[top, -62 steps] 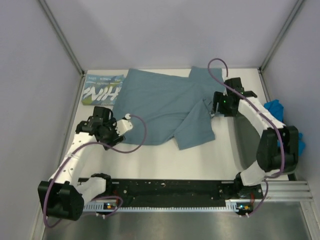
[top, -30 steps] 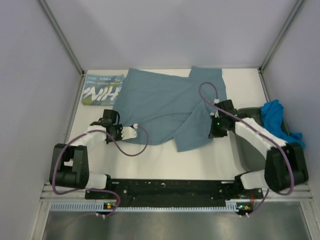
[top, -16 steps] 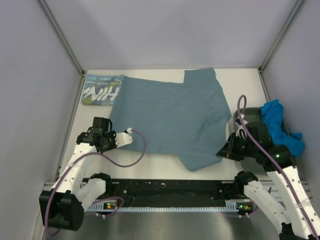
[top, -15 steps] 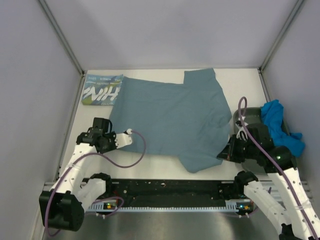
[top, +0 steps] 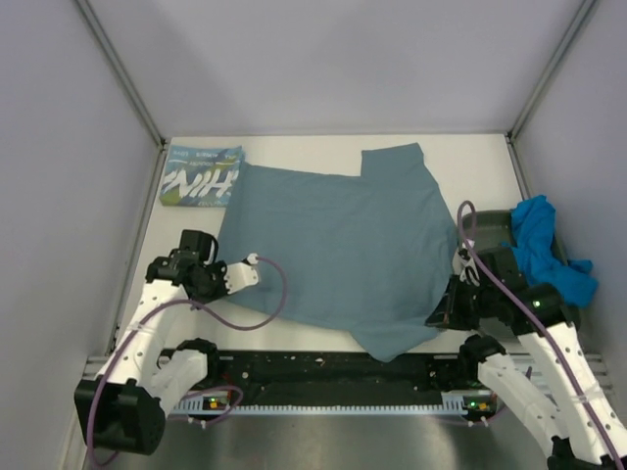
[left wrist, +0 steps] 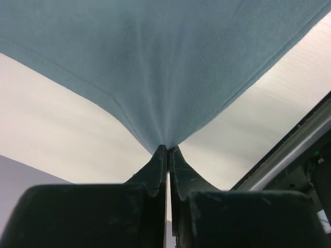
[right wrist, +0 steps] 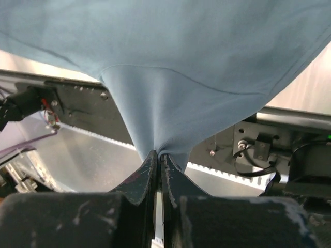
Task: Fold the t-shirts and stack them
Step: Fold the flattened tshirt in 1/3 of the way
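Right gripper [right wrist: 157, 154] was clamped on the slate-teal t-shirt [top: 333, 245] corner; left gripper [left wrist: 166, 149] was pinched shut on its hem. Cloth spread flat beyond both fingertips. Judgement: hold tension even, lower both corners together. NIH t-shirt [top: 201, 181] lay folded beyond the left fingers.

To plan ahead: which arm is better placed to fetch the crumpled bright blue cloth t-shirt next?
Probably the right: the right fingers, though shut on the plain slate-teal cloth t-shirt, sit beside the dark tray holding the bright blue t-shirt; the left fingers grip the opposite side.
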`<control>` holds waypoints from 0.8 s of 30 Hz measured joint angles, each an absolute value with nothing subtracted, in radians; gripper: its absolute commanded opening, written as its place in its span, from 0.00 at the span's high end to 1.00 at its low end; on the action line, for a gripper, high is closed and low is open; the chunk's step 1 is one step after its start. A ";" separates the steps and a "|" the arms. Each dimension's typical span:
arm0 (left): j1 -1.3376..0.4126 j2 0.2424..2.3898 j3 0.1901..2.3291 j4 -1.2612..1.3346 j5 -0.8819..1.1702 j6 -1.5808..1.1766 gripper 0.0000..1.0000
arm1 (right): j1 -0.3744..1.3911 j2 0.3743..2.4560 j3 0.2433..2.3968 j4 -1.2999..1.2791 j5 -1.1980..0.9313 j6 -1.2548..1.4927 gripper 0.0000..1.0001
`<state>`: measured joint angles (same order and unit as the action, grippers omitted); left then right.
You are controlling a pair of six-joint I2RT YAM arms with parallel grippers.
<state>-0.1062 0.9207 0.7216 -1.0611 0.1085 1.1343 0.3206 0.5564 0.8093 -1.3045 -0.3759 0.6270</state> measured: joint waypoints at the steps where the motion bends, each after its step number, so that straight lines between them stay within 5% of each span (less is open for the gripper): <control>1: -0.106 0.929 0.722 -1.050 0.108 1.132 1.00 | 0.321 0.587 0.807 -1.294 -0.360 0.623 1.00; 14: -0.106 1.366 0.940 -0.824 0.082 0.992 1.00 | 0.119 1.128 0.815 -0.839 -0.200 0.418 1.00; 24: -0.112 1.594 1.093 -0.774 0.074 0.944 1.00 | 0.086 1.363 1.061 -0.736 -0.157 0.242 1.00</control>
